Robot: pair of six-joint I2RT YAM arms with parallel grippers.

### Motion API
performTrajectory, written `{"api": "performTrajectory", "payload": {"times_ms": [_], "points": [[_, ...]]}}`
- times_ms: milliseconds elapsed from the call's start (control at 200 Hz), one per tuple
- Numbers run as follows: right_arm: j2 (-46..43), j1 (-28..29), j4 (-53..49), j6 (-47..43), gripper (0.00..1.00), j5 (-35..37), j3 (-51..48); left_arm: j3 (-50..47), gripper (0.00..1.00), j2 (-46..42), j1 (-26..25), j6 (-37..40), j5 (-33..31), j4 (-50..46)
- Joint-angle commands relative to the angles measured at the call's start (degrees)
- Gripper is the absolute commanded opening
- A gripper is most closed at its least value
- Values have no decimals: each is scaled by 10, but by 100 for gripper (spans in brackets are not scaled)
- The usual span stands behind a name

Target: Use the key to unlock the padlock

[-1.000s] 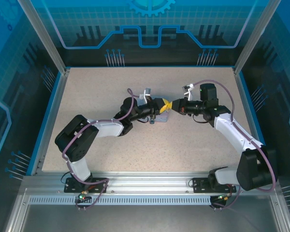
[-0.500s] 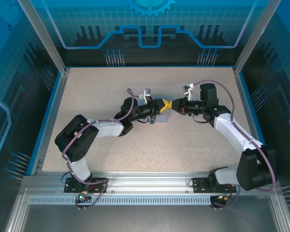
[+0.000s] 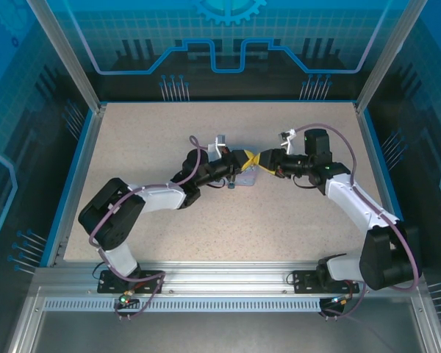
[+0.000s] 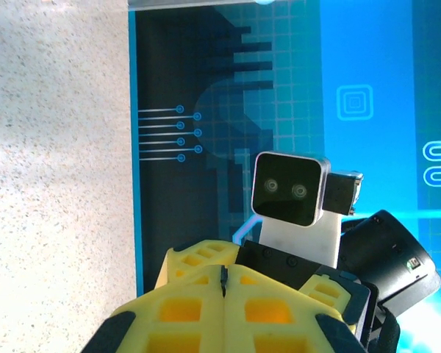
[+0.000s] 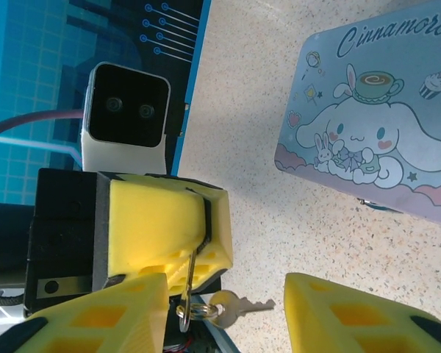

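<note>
My left gripper [image 3: 245, 158] [image 4: 223, 269] is shut at the table's middle. In the right wrist view its yellow fingers [image 5: 162, 220] pinch a thin metal key [image 5: 192, 259] seen edge on. A small ring [image 5: 185, 313] hangs from that key, and a second silver key [image 5: 239, 305] dangles from the ring. My right gripper [image 3: 262, 159] [image 5: 224, 293] faces the left one tip to tip. It is open, its jaws standing either side of the ring and touching nothing. The padlock is only partly in view.
A light blue cartoon-print tin [image 5: 375, 140] [image 3: 248, 177] lies flat on the speckled table [image 3: 169, 132], just below and beside both grippers. Blue walls [image 3: 73, 176] fence the table on the left, right and back.
My right gripper was shut against the left gripper's tips and has opened. The left gripper stays shut on the key, and the left arm has shifted slightly.
</note>
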Motion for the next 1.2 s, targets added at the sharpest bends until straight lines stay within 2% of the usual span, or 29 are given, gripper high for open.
{"api": "performTrajectory", "payload": {"times_ms": [0, 140, 310, 455, 660, 900, 1196], "points": [[-22, -7, 43, 38, 48, 9, -28, -13, 0, -36, -4, 25, -40, -29], [-47, -2, 92, 94, 48, 44, -57, -18, 0, -70, -6, 44, -76, -91], [-87, 20, 140, 169, 53, 131, -92, -21, 0, -123, -13, 65, -145, -189], [-121, 59, 192, 238, 55, 234, -126, -15, 0, -162, -20, 67, -213, -272], [-128, 119, 242, 270, 54, 339, -127, 10, 0, -195, -32, 33, -307, -389], [-60, 164, 296, 289, 53, 364, -96, 51, 0, -199, -46, 2, -367, -467], [9, 204, 367, 317, 46, 365, -78, 62, 0, -207, -50, -13, -403, -488]]}}
